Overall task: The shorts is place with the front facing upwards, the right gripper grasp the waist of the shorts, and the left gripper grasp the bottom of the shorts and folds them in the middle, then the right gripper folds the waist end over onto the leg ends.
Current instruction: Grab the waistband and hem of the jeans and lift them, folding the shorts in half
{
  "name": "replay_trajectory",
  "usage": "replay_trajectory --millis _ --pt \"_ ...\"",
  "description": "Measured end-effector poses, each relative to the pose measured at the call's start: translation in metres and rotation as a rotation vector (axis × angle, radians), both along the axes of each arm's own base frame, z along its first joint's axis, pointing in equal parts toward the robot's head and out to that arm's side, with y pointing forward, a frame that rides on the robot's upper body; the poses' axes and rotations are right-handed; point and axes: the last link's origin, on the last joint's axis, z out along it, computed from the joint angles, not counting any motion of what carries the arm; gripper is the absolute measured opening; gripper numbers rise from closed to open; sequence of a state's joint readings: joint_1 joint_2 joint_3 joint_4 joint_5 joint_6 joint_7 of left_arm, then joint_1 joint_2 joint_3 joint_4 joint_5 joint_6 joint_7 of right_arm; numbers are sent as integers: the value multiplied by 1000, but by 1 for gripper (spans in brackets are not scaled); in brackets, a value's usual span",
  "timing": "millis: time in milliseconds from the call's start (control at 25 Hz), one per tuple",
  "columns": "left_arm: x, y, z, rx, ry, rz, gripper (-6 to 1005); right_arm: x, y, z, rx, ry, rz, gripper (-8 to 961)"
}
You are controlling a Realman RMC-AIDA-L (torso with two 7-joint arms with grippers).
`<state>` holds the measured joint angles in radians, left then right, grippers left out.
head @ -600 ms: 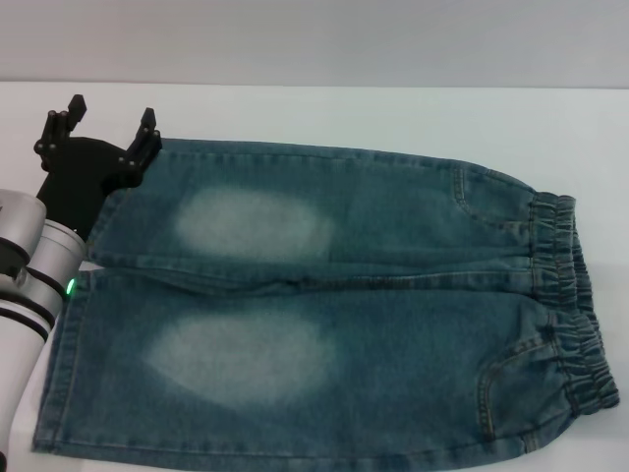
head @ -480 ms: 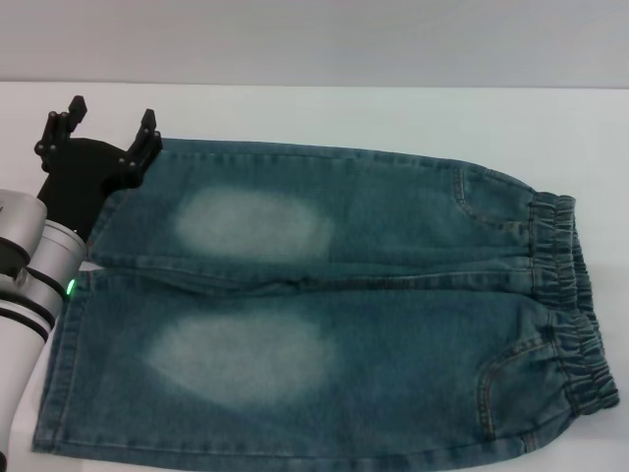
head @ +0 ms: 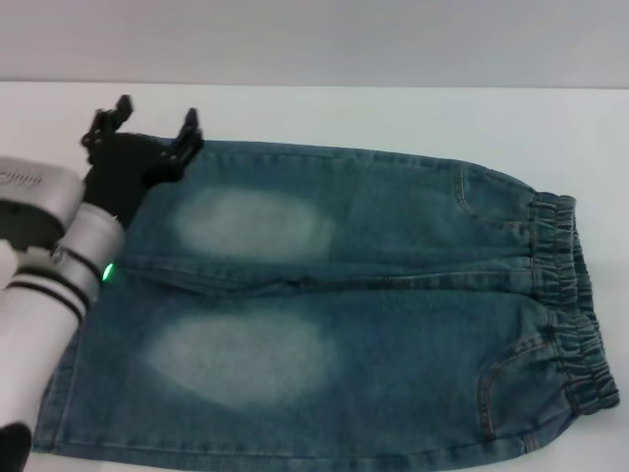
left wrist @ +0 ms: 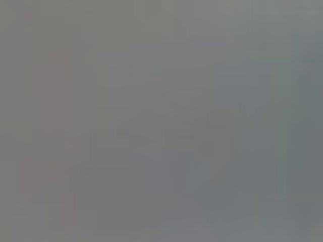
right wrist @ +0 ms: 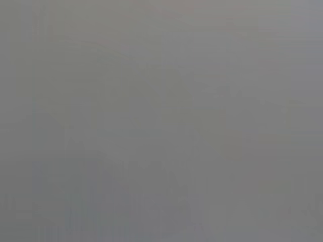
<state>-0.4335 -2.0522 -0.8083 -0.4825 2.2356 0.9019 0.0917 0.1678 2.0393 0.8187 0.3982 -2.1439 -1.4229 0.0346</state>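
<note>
The blue-green denim shorts (head: 393, 295) lie flat and front up on the white table (head: 413, 110), with pale oval patches on both legs. Their gathered waist (head: 575, 305) is at the right, and the bottom of the shorts (head: 57, 393) is at the left. My left gripper (head: 149, 118) stands open at the far-left corner of the far leg, its prongs over the hem edge. The white-and-silver arm (head: 44, 285) covers part of the leg ends. The right gripper is out of view. Both wrist views are blank grey.
A bare strip of table runs along the far side of the shorts, ending at a grey wall (head: 314, 39). The near edge of the shorts reaches the bottom of the head view.
My left gripper has moved to the right, from beside the far leg's hem to over its corner. The arm now overlaps the leg ends. The shorts have not shifted.
</note>
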Motion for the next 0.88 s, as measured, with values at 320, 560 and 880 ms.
replay_trajectory --millis 320,560,880 --pt "38 25 3 -78 0 15 838 -17 43 27 -245 172 -105 788" --pt "53 38 29 -242 -69 211 825 -42 68 56 -453 285 -258 787" --pt "70 22 72 -457 -44 340 808 -73 64 74 -888 405 -400 787"
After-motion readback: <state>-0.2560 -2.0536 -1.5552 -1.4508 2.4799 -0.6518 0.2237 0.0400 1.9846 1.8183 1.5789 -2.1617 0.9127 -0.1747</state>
